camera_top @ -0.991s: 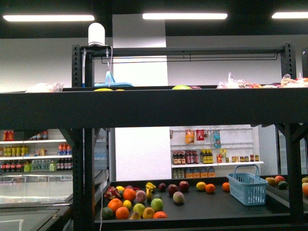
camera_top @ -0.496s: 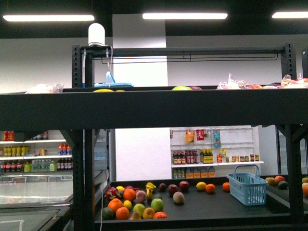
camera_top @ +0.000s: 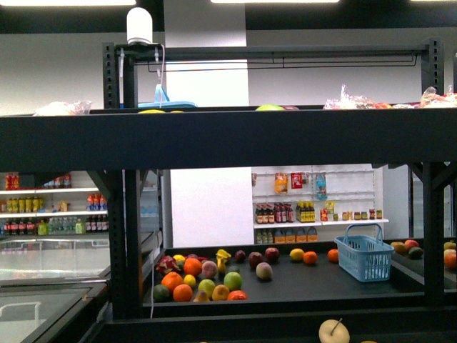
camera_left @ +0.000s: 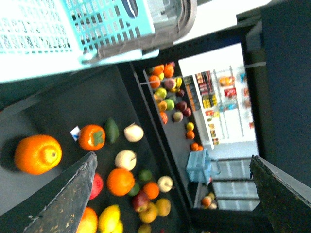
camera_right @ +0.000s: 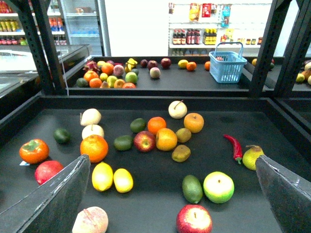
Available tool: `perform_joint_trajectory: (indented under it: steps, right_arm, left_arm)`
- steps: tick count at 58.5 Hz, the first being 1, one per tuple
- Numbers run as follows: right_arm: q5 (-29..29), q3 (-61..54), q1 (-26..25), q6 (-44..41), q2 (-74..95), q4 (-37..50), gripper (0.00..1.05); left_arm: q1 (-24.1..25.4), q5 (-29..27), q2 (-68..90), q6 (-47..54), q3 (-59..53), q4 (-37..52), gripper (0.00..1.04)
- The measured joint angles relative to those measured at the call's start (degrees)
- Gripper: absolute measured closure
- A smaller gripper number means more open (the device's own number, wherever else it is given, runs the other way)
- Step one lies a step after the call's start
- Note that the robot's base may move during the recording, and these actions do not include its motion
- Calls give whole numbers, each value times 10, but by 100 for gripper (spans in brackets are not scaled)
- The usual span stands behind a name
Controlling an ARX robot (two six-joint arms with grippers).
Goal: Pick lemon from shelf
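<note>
The lemon [camera_right: 123, 180], a small bright-yellow oval, lies on a black tier of the shelf [camera_right: 155, 103] next to a slightly bigger yellow oval fruit [camera_right: 102, 175]. My right gripper [camera_right: 172, 159] hangs open above this tier, and the lemon sits below and beside one of its fingers [camera_right: 53, 199]. In the left wrist view a yellow fruit [camera_left: 108, 218] that may be the lemon lies by an orange [camera_left: 120, 181]. My left gripper [camera_left: 172, 157] is open and holds nothing. In the front view the shelf [camera_top: 214, 139] fills the frame, and neither the lemon nor a gripper shows.
Apples [camera_right: 194, 219], oranges [camera_right: 94, 148], a red chili [camera_right: 233, 145], an avocado [camera_right: 192, 188] and a pear-like fruit [camera_right: 252, 158] lie on the same tier. A light-blue basket [camera_left: 73, 24] hangs close to my left gripper. Another basket [camera_right: 227, 65] stands on the far rack.
The front view has shifted downward, so the rack's tiers sit higher in the picture. A pale stemmed fruit now shows at the bottom edge.
</note>
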Motion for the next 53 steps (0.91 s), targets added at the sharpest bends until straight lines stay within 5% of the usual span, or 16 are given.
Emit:
perform_joint_trajectory:
  steps: [21, 53]
  right_arm:
    - [0, 0, 0, 0, 0, 0, 2]
    - [0, 0, 0, 0, 0, 0, 2]
  left_arm:
    - [45, -18, 296, -127, 278, -14, 8]
    - [-27, -6, 530, -164, 508, 33, 8]
